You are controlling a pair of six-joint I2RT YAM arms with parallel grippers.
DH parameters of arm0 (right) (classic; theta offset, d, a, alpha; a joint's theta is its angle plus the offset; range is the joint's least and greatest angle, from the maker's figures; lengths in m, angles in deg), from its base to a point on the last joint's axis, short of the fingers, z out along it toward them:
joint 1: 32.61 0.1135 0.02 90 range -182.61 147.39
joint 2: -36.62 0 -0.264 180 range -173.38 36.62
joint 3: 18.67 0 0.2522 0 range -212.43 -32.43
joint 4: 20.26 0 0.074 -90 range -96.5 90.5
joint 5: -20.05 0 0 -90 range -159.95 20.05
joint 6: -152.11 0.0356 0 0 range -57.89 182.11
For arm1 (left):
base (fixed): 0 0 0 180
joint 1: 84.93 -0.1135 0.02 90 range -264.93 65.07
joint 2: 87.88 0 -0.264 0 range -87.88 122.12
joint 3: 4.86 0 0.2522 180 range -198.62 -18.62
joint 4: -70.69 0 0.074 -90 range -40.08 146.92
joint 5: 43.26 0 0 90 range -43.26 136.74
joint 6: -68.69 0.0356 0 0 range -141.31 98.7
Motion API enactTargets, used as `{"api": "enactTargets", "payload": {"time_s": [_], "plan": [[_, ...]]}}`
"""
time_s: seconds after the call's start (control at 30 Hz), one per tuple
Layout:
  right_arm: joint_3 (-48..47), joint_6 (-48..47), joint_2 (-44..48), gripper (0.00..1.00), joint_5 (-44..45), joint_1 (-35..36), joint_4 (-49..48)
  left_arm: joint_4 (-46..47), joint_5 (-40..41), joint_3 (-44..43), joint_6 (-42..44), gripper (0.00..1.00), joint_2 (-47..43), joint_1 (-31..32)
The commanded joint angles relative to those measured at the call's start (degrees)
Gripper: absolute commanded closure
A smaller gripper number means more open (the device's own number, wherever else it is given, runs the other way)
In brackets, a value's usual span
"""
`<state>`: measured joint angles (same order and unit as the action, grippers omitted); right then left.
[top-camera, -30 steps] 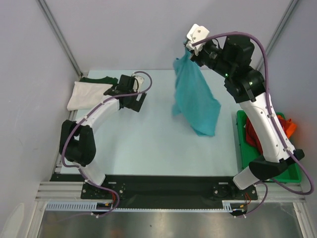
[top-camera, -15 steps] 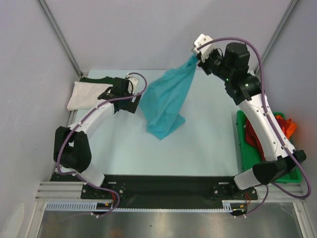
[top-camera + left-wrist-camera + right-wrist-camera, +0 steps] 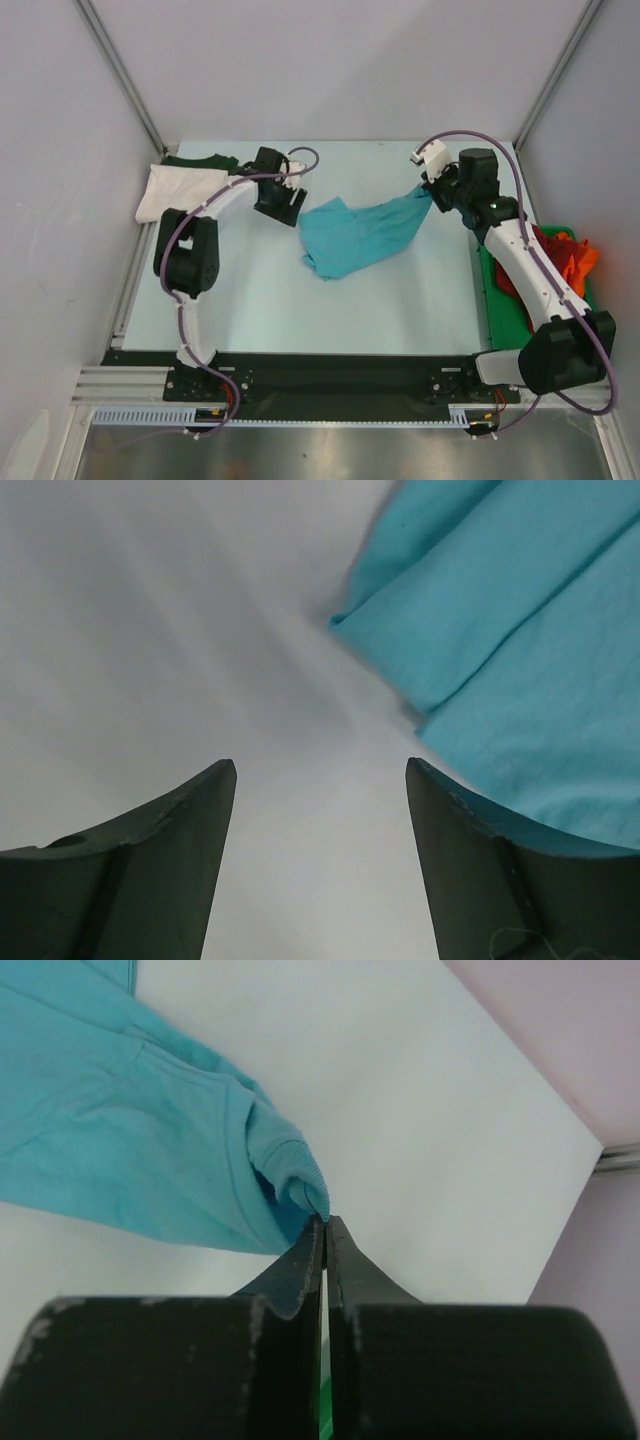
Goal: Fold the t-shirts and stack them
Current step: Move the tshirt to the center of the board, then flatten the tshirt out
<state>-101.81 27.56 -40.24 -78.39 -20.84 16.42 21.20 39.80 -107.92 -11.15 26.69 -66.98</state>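
The turquoise t-shirt (image 3: pixel 358 232) lies crumpled across the middle of the table. Its right end rises to my right gripper (image 3: pixel 429 192), which is shut on a rolled hem (image 3: pixel 300 1185) of it. My left gripper (image 3: pixel 293 207) hovers at the shirt's left edge. In the left wrist view its fingers (image 3: pixel 190 830) stand apart over bare table, with the turquoise cloth (image 3: pixel 520 630) ahead to the right. A white t-shirt (image 3: pixel 170 190) and a dark green one (image 3: pixel 200 160) lie at the far left. Red (image 3: pixel 545 245) and orange (image 3: pixel 578 262) t-shirts lie heaped at the right.
A flat green tray (image 3: pixel 488 300) sits along the table's right edge under the red and orange shirts, and the right arm crosses over it. Enclosure walls and metal posts stand close behind and beside the table.
The right gripper has swung the hanging turquoise shirt down and laid it on the table. The left arm reached right to the shirt's left edge, its jaws narrowing a little.
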Motion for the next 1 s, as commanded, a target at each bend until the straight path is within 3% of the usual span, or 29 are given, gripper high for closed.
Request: {"api": "enactTargets", "payload": {"time_s": [0.0,0.2,0.47,0.63,0.83,0.9,0.97], "plan": [[0.74,1.85,4.52,1.00,-0.08,-0.96,-4.11,-4.70,-9.05,-8.41,-0.31,0.26,5.56,-1.17],[2.85,2.82,6.46,1.00,-0.87,-2.63,-3.41,-6.72,-12.22,-16.25,-0.57,0.27,11.91,-2.40],[4.70,4.05,6.20,1.00,-1.83,-4.39,-4.72,-7.60,-16.26,-20.04,-0.40,0.32,16.65,-2.22],[5.14,4.40,5.67,1.00,-2.01,-4.39,-5.69,-8.13,-18.54,-20.92,0.39,0.52,17.80,-2.05],[6.37,4.57,5.23,1.00,-2.27,-4.56,-6.48,-8.66,-23.29,-21.27,1.71,0.64,16.83,-2.05],[6.37,4.66,5.14,1.00,-2.27,-4.48,-6.66,-8.92,-23.47,-21.27,2.32,0.74,16.31,-1.70],[6.19,5.01,4.70,1.00,-2.45,-4.48,-6.83,-9.10,-23.65,-21.01,2.68,0.91,15.43,-1.69]]}}
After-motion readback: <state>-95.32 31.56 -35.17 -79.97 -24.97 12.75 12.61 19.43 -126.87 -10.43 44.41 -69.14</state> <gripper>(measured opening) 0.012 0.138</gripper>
